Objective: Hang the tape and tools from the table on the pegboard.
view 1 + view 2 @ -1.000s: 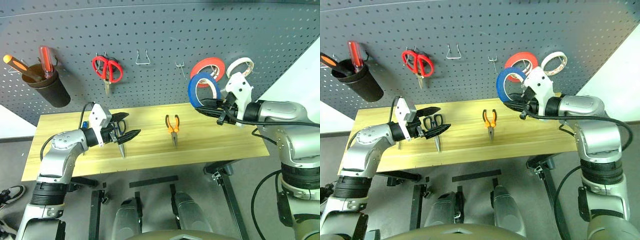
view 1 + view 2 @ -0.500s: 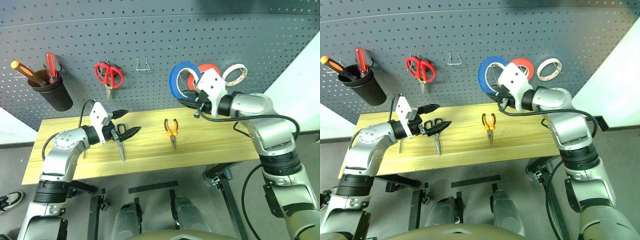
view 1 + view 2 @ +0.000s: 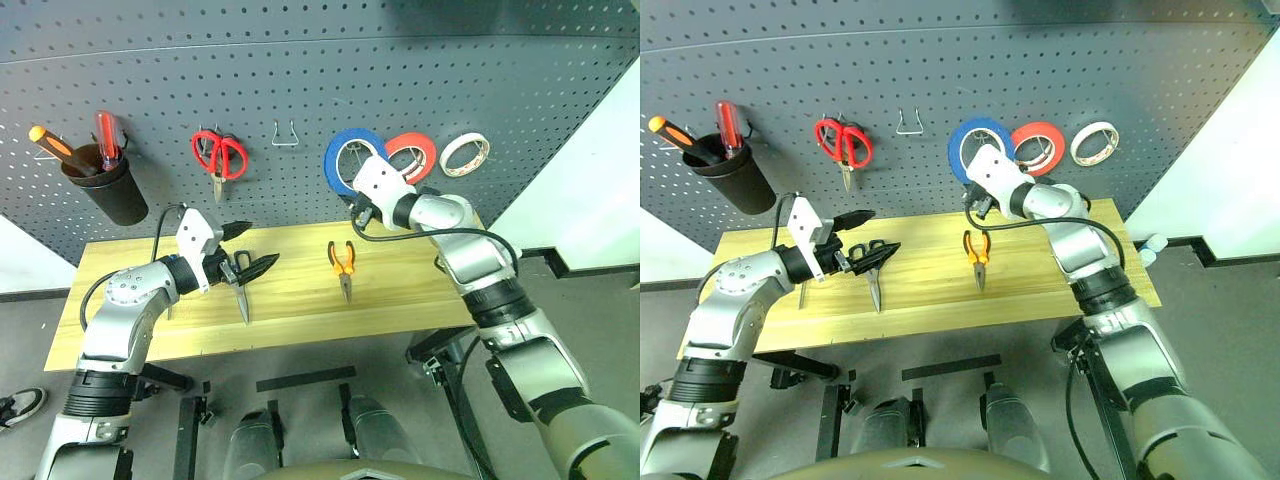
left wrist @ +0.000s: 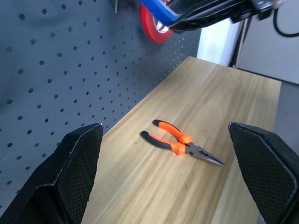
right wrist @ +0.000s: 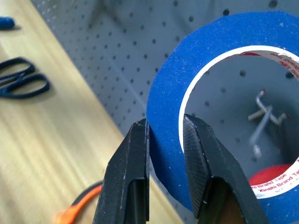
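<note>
On the far-left part of the pegboard (image 3: 300, 80) hangs a dark cup (image 3: 105, 190) holding an orange-handled screwdriver (image 3: 55, 146) and a red-handled one (image 3: 108, 136), and to its right a pair of red-handled scissors (image 3: 219, 155) hangs on a hook. Below, over the left part of the light-wood table (image 3: 420, 290), the left gripper (image 3: 250, 248) hovers with its two black fingers spread wide and nothing between them. The dark-handled scissors (image 3: 240, 285) lie flat on the planks just beneath it, blades pointing toward the near edge. Right beside the left arm, a small blue-handled screwdriver (image 3: 802, 290) lies on the table — mostly hidden by the arm. Near the middle of the table the orange-and-black pliers (image 3: 344, 264) lie with their nose toward the near edge, well apart from both grippers. Above the pliers, an empty metal hook (image 3: 285, 133) sits on the board. Further right, the right gripper (image 5: 166, 140) is clenched on the wall of the blue roll of tape (image 3: 350, 162) — one finger inside the white core, one outside — holding it upright close against the pegboard, with a small metal hook (image 5: 264, 116) visible through its hole. Just right of it hang a red-orange roll (image 3: 412, 155) and then a white roll (image 3: 464, 153).
</note>
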Robot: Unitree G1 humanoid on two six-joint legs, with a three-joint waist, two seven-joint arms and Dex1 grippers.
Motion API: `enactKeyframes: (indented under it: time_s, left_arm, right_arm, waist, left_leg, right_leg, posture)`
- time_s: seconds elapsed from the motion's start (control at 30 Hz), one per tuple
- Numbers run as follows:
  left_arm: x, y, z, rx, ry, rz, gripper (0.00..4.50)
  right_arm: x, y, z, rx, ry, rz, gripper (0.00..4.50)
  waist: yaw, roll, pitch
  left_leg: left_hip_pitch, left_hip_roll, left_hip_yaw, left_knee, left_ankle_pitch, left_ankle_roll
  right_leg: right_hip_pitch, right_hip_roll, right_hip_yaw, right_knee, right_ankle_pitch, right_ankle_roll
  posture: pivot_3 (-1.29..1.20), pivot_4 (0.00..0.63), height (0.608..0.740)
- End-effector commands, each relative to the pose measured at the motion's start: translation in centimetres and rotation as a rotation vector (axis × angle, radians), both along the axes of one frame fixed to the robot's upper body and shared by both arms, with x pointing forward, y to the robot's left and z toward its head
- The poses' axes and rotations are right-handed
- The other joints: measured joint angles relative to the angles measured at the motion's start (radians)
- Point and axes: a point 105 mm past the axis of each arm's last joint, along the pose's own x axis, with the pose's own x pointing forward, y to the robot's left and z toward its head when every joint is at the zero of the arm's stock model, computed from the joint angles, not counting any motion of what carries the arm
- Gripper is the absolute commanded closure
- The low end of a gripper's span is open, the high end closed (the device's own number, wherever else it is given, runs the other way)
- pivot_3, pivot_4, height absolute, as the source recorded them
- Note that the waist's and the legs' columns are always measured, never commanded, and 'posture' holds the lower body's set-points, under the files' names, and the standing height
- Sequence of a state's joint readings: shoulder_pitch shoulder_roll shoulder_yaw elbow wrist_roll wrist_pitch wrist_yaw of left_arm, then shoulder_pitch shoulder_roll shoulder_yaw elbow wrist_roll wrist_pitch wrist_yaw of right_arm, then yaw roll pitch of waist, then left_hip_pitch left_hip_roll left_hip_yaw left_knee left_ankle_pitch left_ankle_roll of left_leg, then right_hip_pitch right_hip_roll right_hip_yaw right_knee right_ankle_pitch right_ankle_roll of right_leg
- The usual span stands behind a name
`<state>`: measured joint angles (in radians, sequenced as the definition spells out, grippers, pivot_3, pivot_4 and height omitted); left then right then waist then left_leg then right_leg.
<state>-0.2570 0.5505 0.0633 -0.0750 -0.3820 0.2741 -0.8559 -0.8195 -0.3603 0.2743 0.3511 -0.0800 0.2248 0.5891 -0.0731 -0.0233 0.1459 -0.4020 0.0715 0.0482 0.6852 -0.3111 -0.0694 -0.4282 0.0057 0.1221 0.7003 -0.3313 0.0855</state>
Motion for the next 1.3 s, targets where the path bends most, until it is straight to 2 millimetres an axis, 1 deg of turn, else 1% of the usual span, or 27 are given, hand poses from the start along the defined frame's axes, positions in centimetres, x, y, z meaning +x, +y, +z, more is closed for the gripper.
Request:
enactKeyframes:
  time_s: [0.03,0.17,0.27,0.4,0.47,0.53,0.63,0.73,0.8,0.87,0.93,1.03,1.07,1.17,1.23,1.3]
  left_arm:
    - [0.2,0.5,1.2,0.012,-0.059,0.031,0.0]
    - [0.2,0.5,0.9,0.017,-0.057,0.045,0.0]
    - [0.2,0.5,0.8,0.02,-0.055,0.052,0.0]
    - [0.2,0.9,0.5,0.026,-0.05,0.073,0.0]
    - [0.1,1.0,0.4,0.026,-0.047,0.077,0.0]
    - [0.0,1.0,0.3,0.027,-0.045,0.08,0.0]
    - [0.0,1.0,0.1,0.026,-0.042,0.083,0.0]
    - [0.0,1.1,0.1,0.026,-0.04,0.087,0.0]
    - [0.1,1.2,0.1,0.026,-0.039,0.092,0.0]
    - [0.0,1.3,0.1,0.025,-0.037,0.098,0.0]
    - [-0.1,1.5,0.0,0.025,-0.034,0.102,0.0]
    - [-0.4,1.6,-0.1,0.02,-0.025,0.106,0.0]
    - [-0.5,1.7,-0.2,0.018,-0.021,0.108,0.0]
    - [-0.7,1.6,-0.7,0.024,-0.011,0.107,0.0]
    - [-0.8,1.4,-1.0,0.028,-0.003,0.102,0.0]
    - [-0.7,1.4,-1.7,0.034,0.025,0.109,0.0]
  right_arm:
    - [1.3,0.6,1.0,0.005,-0.072,-0.021,3.84]
    - [2.1,1.2,0.1,0.002,-0.064,-0.027,3.84]
    - [2.3,1.4,-0.1,-0.01,-0.062,-0.024,3.84]
    - [2.4,1.0,-0.7,-0.049,-0.064,-0.024,3.84]
    - [2.3,0.7,-0.9,-0.065,-0.068,-0.021,3.12]
    - [2.2,0.6,-0.8,-0.055,-0.066,-0.021,2.6]
    - [2.2,0.5,-0.6,-0.042,-0.071,-0.019,1.65]
    - [1.8,0.4,0.5,0.027,-0.074,-0.002,0.64]
    - [1.2,0.2,2.0,0.109,-0.073,0.03,0.01]
    - [0.1,-0.1,3.4,0.177,-0.048,0.082,0.01]
    - [-1.2,-0.5,4.3,0.224,0.002,0.128,0.01]
    - [-3.5,-1.3,4.9,0.297,0.135,0.171,0.01]
    - [-4.1,-1.5,4.8,0.309,0.177,0.176,0.01]
    - [-5.3,-1.8,3.6,0.33,0.313,0.161,0.01]
    - [-5.8,-2.0,2.8,0.346,0.396,0.139,0.01]
    - [-5.6,-2.5,0.4,0.339,0.539,0.042,0.01]
  waist:
    - [0.0,0.0,0.0]
    - [0.001,-0.001,-0.001]
    - [0.001,-0.001,-0.001]
    - [0.001,0.0,-0.001]
    - [0.002,0.0,-0.001]
    - [0.002,0.0,-0.001]
    - [0.003,0.0,-0.001]
    - [0.004,0.0,-0.001]
    - [0.005,0.0,-0.001]
    - [0.006,0.0,-0.001]
    - [0.009,0.0,-0.001]
    - [0.019,0.0,-0.001]
    - [0.023,0.0,-0.001]
    - [0.032,0.0,-0.001]
    - [0.034,0.0,-0.001]
    - [0.035,0.0,-0.001]
  left_leg:
    - [0.001,0.0,0.0,0.0,0.0,0.0]
    - [0.002,-0.001,0.0,0.0,0.0,0.0]
    - [0.002,-0.001,0.0,0.0,0.0,0.0]
    - [0.003,0.0,0.0,0.0,0.0,0.0]
    - [0.004,0.0,0.0,0.0,0.0,0.0]
    - [0.004,0.0,0.0,0.0,0.0,0.0]
    - [0.004,0.0,0.0,0.0,0.0,0.0]
    - [0.004,0.0,0.0,0.0,0.0,0.0]
    - [0.004,0.0,0.0,0.0,0.0,0.0]
    - [0.004,0.0,0.0,0.0,0.0,0.0]
    - [0.004,0.0,0.0,0.0,0.0,0.0]
    - [0.005,0.0,-0.001,0.0,0.0,0.0]
    - [0.005,0.0,-0.001,-0.001,0.0,0.0]
    - [0.005,0.0,-0.001,-0.001,0.0,0.001]
    - [0.005,0.0,-0.001,-0.001,-0.003,0.006]
    - [0.006,-0.001,0.0,-0.001,-0.003,0.006]
  right_leg:
    - [0.001,0.0,0.0,0.0,0.0,0.0]
    - [0.002,0.0,0.0,0.0,0.0,0.0]
    - [0.002,-0.001,0.0,0.001,0.0,0.0]
    - [0.002,-0.001,0.0,0.002,0.0,0.0]
    - [0.002,-0.001,0.0,0.002,0.0,0.0]
    - [0.002,-0.001,0.0,0.002,0.0,0.0]
    - [0.003,-0.001,0.0,0.002,0.0,0.0]
    - [0.003,-0.001,0.0,0.002,0.0,0.0]
    - [0.003,-0.001,0.0,0.002,0.0,0.0]
    - [0.003,-0.001,0.0,0.002,0.0,0.0]
    - [0.004,-0.001,0.0,0.002,0.0,0.0]
    - [0.004,-0.001,0.0,0.002,0.0,0.0]
    - [0.004,-0.001,0.0,0.002,0.0,0.0]
    - [0.004,-0.001,0.0,0.002,0.0,0.0]
    - [0.005,0.0,0.0,0.002,0.0,0.0]
    - [0.005,0.0,0.0,0.002,0.0,0.0]
  posture:
    - [0.05,0.091,0.74]
    - [0.05,0.091,0.74]
    - [0.07,0.1,0.74]
    - [0.08,0.106,0.74]
    - [0.08,0.109,0.74]
    - [0.08,0.109,0.74]
    - [0.08,0.11,0.74]
    - [0.09,0.11,0.74]
    - [0.09,0.11,0.74]
    - [0.09,0.112,0.74]
    - [0.09,0.114,0.74]
    - [0.09,0.121,0.74]
    - [0.09,0.121,0.74]
    - [0.09,0.13,0.74]
    - [0.09,0.137,0.74]
    - [0.1,0.142,0.74]
